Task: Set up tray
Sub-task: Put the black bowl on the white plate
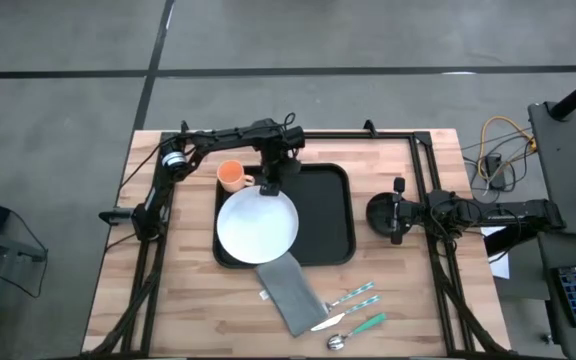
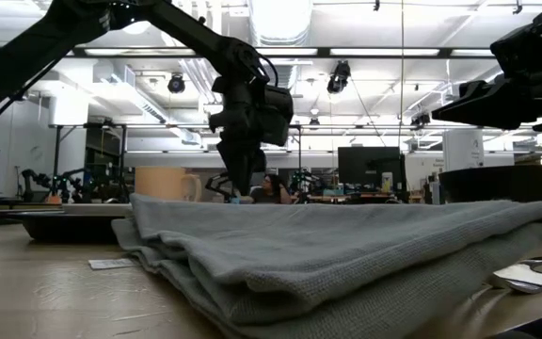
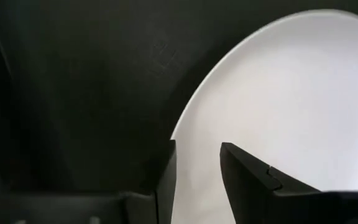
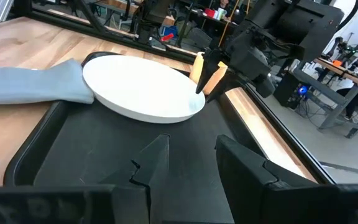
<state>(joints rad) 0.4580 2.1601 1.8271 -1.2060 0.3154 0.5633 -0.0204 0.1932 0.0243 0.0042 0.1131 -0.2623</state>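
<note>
**Inspector:** Start with the large black rectangular tray with the raised rim (image 1: 328, 215). Where does it sit?

**Assistant:** Mid-table on the wooden top. Everything else I will place against it.

**Inspector:** What is loaded?

**Assistant:** The round white plate (image 1: 257, 224) and the orange cup, the plate lying on the tray's left half and reaching its left rim. The orange cup (image 1: 232, 176) stands inside the tray's far left corner. The folded grey cloth napkin (image 1: 290, 294) lies at the tray's near edge, one corner close against the plate; whether it overlaps the rim I cannot tell. The teal-handled cutlery (image 1: 353, 310) lies on the wood past the tray's near right corner, well apart from it.

**Inspector:** The arms?

**Assistant:** The left gripper (image 1: 268, 186) hangs over the plate's far edge, fingers (image 3: 166, 180) narrowly parted with the rim showing between them, apparently not clamped. The right gripper (image 4: 188, 163) waits just beyond the tray's right rim, moderately parted, holding nothing.

**Inspector:** Progress?

**Assistant:** Early, in my judgement. Plate and cup placed; napkin and cutlery outstanding.
</note>
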